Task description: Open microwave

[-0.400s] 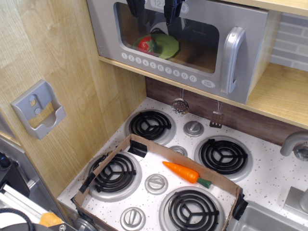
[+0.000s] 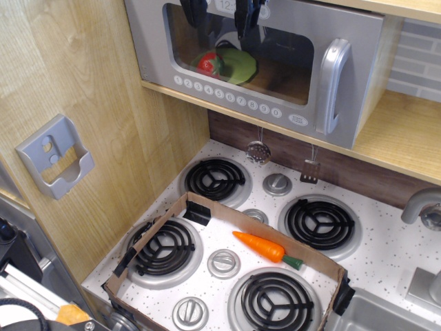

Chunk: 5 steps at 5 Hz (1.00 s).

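The microwave [image 2: 275, 41] sits on a wooden shelf at the top, its silver-grey door closed. Its curved grey handle [image 2: 333, 84] is at the door's right side, and a row of round white buttons [image 2: 227, 96] runs under the dark window. A red and green toy food [image 2: 227, 64] shows through the window. My gripper [image 2: 219, 15] hangs at the top edge in front of the door's upper left part, well left of the handle. Its two black fingers [image 2: 195, 14] stand apart, open and empty.
Below is a toy stove [image 2: 275, 185] with several black burners and knobs. A low cardboard frame [image 2: 207, 207] rings the front burners, with an orange carrot [image 2: 265, 248] inside. A grey holder [image 2: 55, 158] hangs on the left wooden wall. A tap [image 2: 422, 205] stands at right.
My gripper has hardly moved, with about as much of the fingers showing. The microwave door has not moved.
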{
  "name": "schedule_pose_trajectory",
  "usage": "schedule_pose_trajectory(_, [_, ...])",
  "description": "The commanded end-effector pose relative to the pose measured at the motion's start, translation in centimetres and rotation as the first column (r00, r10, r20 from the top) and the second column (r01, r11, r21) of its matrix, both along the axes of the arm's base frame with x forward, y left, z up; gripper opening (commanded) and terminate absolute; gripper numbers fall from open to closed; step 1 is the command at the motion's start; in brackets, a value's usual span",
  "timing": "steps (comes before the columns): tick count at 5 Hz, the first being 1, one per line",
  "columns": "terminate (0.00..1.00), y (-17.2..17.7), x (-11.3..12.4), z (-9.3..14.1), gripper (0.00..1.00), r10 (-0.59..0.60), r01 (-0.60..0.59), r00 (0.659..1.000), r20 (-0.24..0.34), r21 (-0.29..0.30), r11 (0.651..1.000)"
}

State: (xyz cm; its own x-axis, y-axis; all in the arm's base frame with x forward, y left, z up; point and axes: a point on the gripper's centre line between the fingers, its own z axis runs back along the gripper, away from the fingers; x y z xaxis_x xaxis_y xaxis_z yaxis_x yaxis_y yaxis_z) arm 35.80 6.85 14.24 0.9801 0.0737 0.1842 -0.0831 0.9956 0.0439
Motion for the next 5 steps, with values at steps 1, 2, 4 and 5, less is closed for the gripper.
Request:
schedule_pose_trajectory(1, [0.0,-2.2,-2.9,0.2,1.0,0.077,-0.081,0.993,0.091,0.037,0.996])
schedule_pose_trajectory(2, [0.0,-3.8,-4.6,-0.7,1.0,0.088,-0.095,0.984,0.153,0.038,0.995])
schedule_pose_trajectory(4, [0.0,-7.0,-5.2,-2.7,1.0,0.057,-0.06,0.965,0.257,0.002,0.998])
schedule_pose_trajectory(5, [0.0,-7.9,-4.3,-3.2,1.0,0.031,-0.028,0.96,0.279,-0.014,1.0])
